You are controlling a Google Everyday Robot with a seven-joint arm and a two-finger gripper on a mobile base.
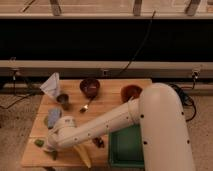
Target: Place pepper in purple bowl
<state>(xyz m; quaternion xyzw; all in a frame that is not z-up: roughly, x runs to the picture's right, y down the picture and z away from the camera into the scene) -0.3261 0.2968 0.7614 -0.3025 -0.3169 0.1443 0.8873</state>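
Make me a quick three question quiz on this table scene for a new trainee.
1. True or false: the tool hangs over the purple bowl.
2. Which lies nearest the tool: A) pepper, B) grey cup, C) orange-red bowl?
3. Fill in: the green bin sits at the near ____ corner of the table.
Key: 1 false, the tool is low at the table's near left corner; 2 A; 3 right.
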